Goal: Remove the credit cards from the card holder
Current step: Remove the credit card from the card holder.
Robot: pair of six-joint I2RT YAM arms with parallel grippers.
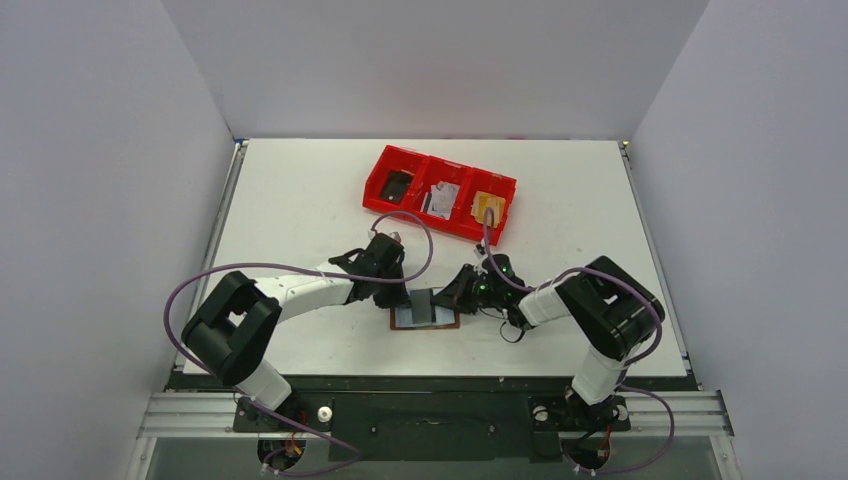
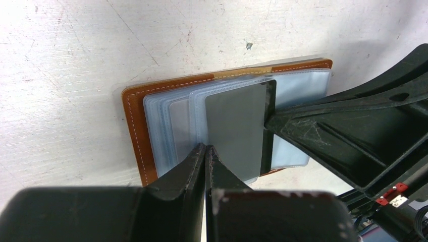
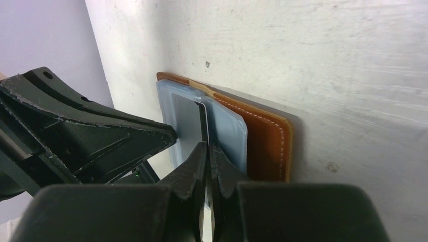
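The brown card holder (image 1: 448,323) lies open on the table near the front, its clear plastic sleeves fanned out. It also shows in the left wrist view (image 2: 135,126) and the right wrist view (image 3: 267,146). A flat grey-blue card (image 2: 234,131) stands up from a sleeve between the two grippers. My left gripper (image 2: 206,149) is shut at the sleeve's left edge. My right gripper (image 3: 208,146) is shut on the card's opposite edge, which I see edge-on (image 3: 204,118). In the top view the left gripper (image 1: 398,293) and right gripper (image 1: 458,292) flank the raised card. A tan-gold card (image 1: 487,207) lies in the red tray.
A red three-compartment tray (image 1: 417,216) stands behind the card holder at the table's middle back; its left and middle compartments hold dark and grey-white items. The two grippers are a few centimetres apart. White walls close the table on three sides.
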